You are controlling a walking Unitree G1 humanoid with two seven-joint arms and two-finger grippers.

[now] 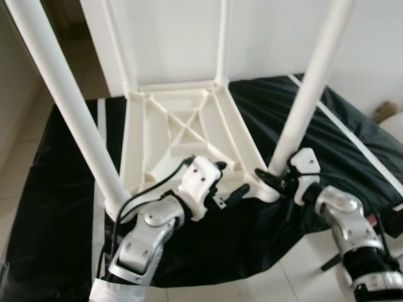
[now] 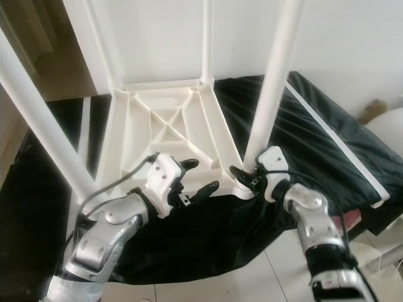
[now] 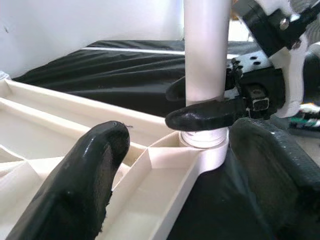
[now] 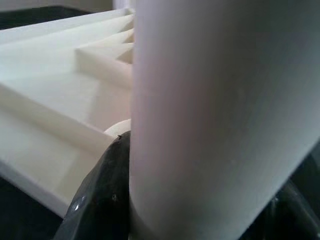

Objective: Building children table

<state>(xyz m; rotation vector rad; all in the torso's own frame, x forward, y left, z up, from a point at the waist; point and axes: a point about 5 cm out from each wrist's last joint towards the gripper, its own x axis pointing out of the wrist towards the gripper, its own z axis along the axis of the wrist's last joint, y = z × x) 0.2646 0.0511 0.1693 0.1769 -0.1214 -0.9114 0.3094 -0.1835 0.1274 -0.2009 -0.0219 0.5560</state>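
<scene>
A white plastic children's table [image 1: 182, 135] lies upside down on a black sheet, its ribbed underside facing up. Legs stand up from its corners. My right gripper [image 1: 272, 178] is shut on the base of the near right leg [image 1: 308, 88], just above its socket; the right wrist view has that leg [image 4: 220, 115] pressed against a black finger [image 4: 100, 195]. My left gripper [image 1: 231, 178] is open at the table's near edge, a little left of that leg. Its two fingers [image 3: 75, 190] straddle the rim near the corner socket without closing on it. The near left leg [image 1: 69, 107] stands free.
The black sheet [image 1: 56, 207] with white stripes covers a low surface under the table. A white wall [image 1: 283, 31] rises right behind it. Pale tiled floor [image 1: 271, 283] lies in front. A tan object [image 1: 387, 110] sits at the far right edge.
</scene>
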